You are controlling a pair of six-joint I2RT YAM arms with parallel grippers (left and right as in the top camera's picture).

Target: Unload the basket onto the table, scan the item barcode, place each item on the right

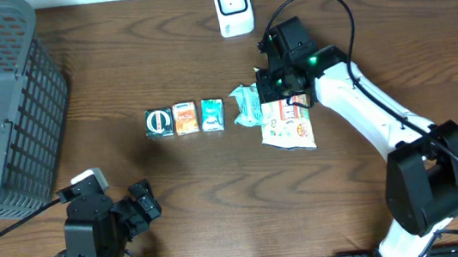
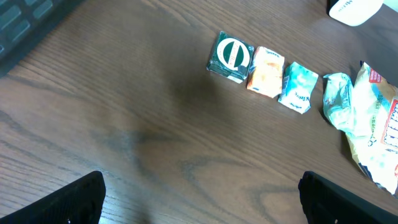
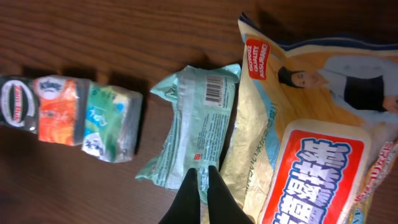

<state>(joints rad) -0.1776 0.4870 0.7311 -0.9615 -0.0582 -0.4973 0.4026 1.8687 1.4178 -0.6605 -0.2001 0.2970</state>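
Pale green plastic-wrapped packet point(image 3: 193, 124) lies below the white boxy scanner point(image 1: 232, 7) on a dark wood table point(image 1: 218, 182) — long axis toward the scanner, barcode up. The right gripper point(image 3: 202, 177) is shut and empty above it; the left gripper point(image 2: 200, 199) gapes.

- Small packets point(image 1: 185, 118), one dark green, one orange, one teal — three
- Pale green wrapped pack point(image 1: 246, 106), barcode printed — one
- Large printed snack bag point(image 1: 288, 126) — one
- White scanner point(image 1: 233, 7) — one
- Grey mesh basket point(image 1: 1, 102) — one
- Goods in all — five
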